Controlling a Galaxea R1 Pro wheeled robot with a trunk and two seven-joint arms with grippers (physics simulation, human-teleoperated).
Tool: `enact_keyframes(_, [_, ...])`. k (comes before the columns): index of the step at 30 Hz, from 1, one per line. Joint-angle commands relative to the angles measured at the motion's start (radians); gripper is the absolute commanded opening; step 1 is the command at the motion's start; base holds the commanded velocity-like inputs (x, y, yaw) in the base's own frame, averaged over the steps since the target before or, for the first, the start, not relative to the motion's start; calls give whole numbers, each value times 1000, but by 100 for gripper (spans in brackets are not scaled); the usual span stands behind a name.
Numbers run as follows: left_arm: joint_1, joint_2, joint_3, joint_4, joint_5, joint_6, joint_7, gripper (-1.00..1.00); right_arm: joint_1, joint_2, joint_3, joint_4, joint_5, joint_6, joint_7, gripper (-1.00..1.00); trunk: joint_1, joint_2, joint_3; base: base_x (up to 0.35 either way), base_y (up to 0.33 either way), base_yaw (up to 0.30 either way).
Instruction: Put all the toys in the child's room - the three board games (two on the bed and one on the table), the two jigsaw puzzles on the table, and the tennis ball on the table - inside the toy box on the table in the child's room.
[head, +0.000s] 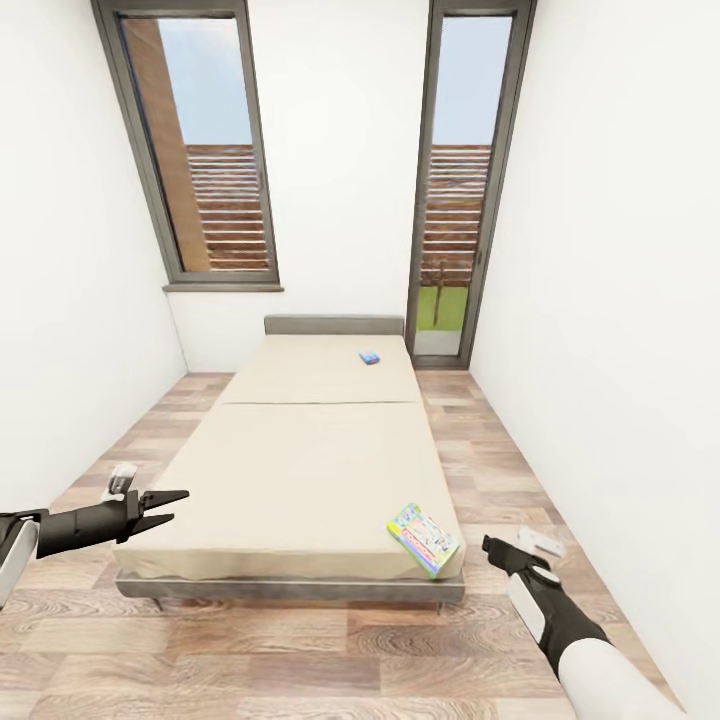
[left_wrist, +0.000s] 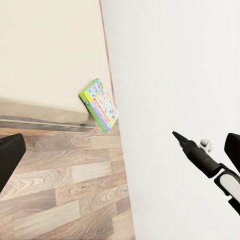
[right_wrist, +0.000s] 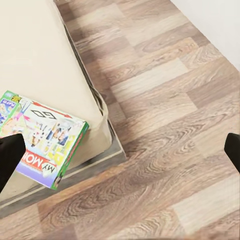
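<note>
Looking from the head, the board game (head: 424, 539) sits on the bed's (head: 300, 450) near right corner, long axis angled toward that corner, just beside the right pincer (head: 498, 548); the left pincer (head: 165, 505), fingers apart, hangs off the near left corner. Right wrist: box (right_wrist: 42, 142) overhanging the corner, close ahead, fingers spread wide. Right arm's clearly nearer.

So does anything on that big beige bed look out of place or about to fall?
Yes. The colourful printed board game box sits askew at the cream bed's near right corner, one corner poking past the edge. A small blue box lies near the headboard. Nothing looks damaged.
</note>
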Motion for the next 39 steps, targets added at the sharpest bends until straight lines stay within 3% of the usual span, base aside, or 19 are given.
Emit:
enact_keyframes(1, [-1, 0, 1, 0, 0, 5, -3, 100, 0, 3, -4, -2, -19, 4, -3, 100, 4, -8, -4, 0, 0, 0])
enact_keyframes(8, [-1, 0, 1, 0, 2, 6, -3, 100, 0, 18, -30, -4, -82, 3, 0, 100, 31, -57, -26, 0, 0, 0])
enact_keyframes(11, [-1, -1, 0, 0, 3, 8, -5, 100, 0, 20, -67, -5, -141, 8, 5, 100, 42, -78, -36, 0, 0, 0])
enact_keyframes(12, [-1, -1, 0, 0, 4, 9, -7, 100, 0, 20, -80, -5, -164, 9, 6, 100, 46, -85, -39, 0, 0, 0])
enact_keyframes(15, [-1, -6, -5, -17, 6, 14, -22, 100, 0, 18, -132, -3, -298, 26, 44, 100, 58, -106, -48, 0, 0, 0])
enact_keyframes(20, [0, -40, -19, -55, 7, 21, -56, 100, -1, 13, -152, -1, -418, 72, 141, 100, 77, -141, -64, 0, 0, 0])
enact_keyframes(21, [0, -56, -31, -67, 7, 22, -77, 100, -1, 11, -156, 2, -452, 96, 181, 100, 81, -148, -67, 0, 0, 0])
enact_keyframes(23, [0, -70, -49, -76, 7, 23, -102, 100, -1, 10, -159, 7, -479, 118, 213, 100, 88, -162, -73, 0, 0, 0])
enact_keyframes(24, [1, -83, -76, -82, 7, 24, -133, 100, -2, 8, -161, 14, -496, 133, 234, 100, 92, -169, -76, 0, 0, 0])
enact_keyframes(27, [0, -116, -139, -93, 7, 25, -202, 100, -2, 6, -166, 29, -516, 147, 258, 100, 104, -190, -86, 0, 0, 0])
enact_keyframes(30, [0, -146, -178, -110, 6, 26, -250, 100, -2, 6, -176, 34, -529, 151, 266, 100, 115, -211, -95, 0, 0, 0])
enact_keyframes(31, [0, -168, -196, -124, 5, 26, -270, 100, -2, 6, -186, 37, -539, 153, 269, 100, 119, -218, -98, 0, 0, 0])
enact_keyframes(39, [0, -237, -232, -162, 0, 26, -300, 100, -2, 16, -220, 40, -571, 155, 277, 100, 150, -274, -123, 0, 0, 0])
